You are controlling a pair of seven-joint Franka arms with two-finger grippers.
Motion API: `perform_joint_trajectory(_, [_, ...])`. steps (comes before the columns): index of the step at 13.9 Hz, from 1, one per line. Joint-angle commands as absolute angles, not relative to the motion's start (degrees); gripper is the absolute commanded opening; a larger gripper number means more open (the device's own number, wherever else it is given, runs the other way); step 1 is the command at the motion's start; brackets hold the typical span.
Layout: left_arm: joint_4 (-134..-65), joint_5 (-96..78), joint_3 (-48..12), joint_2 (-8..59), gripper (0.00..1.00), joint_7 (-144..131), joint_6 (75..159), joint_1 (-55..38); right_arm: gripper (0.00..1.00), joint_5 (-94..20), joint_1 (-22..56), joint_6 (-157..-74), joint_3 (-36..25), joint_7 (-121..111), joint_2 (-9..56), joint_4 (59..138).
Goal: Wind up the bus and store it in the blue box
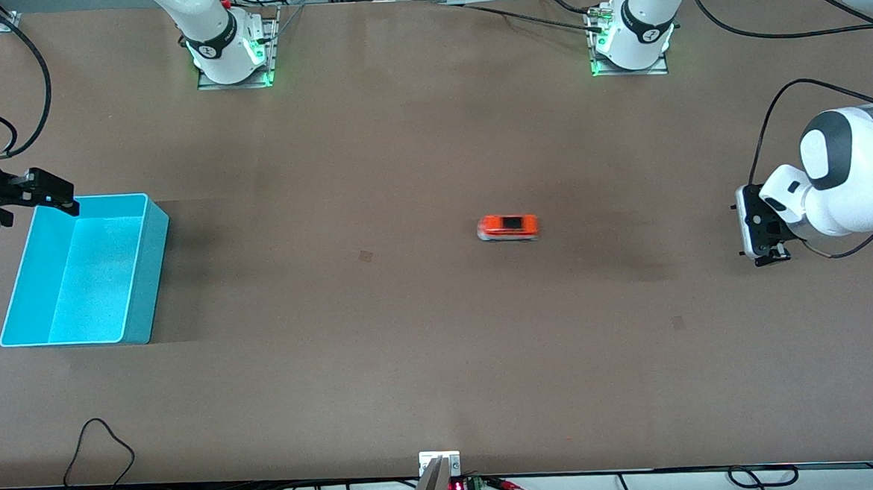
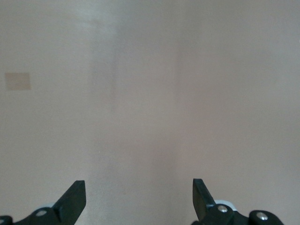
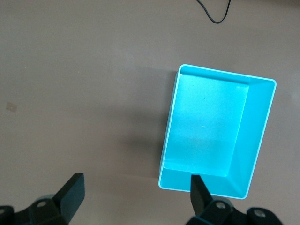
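Observation:
The small orange-red bus (image 1: 508,228) stands on the table near its middle, a little toward the left arm's end, with no gripper touching it. The blue box (image 1: 147,282) stands at the right arm's end, open-topped and empty; it also shows in the right wrist view (image 3: 257,136). My right gripper (image 1: 57,196) hovers open and empty over the box's rim farthest from the front camera, and its own view (image 3: 136,180) shows that rim under one finger. My left gripper (image 1: 763,241) hovers open and empty over bare table at the left arm's end; its own view (image 2: 138,187) shows only tabletop.
A small tan patch (image 1: 365,256) lies on the table between box and bus, and another (image 1: 678,323) nearer the front camera below the left gripper. A black cable loop (image 1: 103,442) lies at the table's near edge. The arms' bases (image 1: 228,54) stand along the top.

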State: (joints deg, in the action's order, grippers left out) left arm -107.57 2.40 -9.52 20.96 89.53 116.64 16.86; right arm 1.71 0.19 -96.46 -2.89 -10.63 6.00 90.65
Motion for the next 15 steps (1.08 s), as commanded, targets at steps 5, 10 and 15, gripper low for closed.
perform_joint_trajectory(5, [-96.7, 3.5, -9.7, 21.9, 1.0, 80.1, 109.3, 13.4, 1.0, 1.9, 1.3, -95.2, -2.7, -11.3, 8.1, 90.7])
perform_joint_trajectory(10, [-91.2, 2.7, -9.7, 21.9, 1.0, 70.9, 109.4, 11.5, 1.0, 1.9, 1.4, -91.5, -2.7, -11.8, 8.8, 91.0])
perform_joint_trajectory(15, [-87.0, 3.2, -8.7, 21.7, 1.0, 46.2, 109.5, 10.2, 1.0, 1.9, 2.3, -91.2, -2.7, -11.8, 8.8, 90.8])
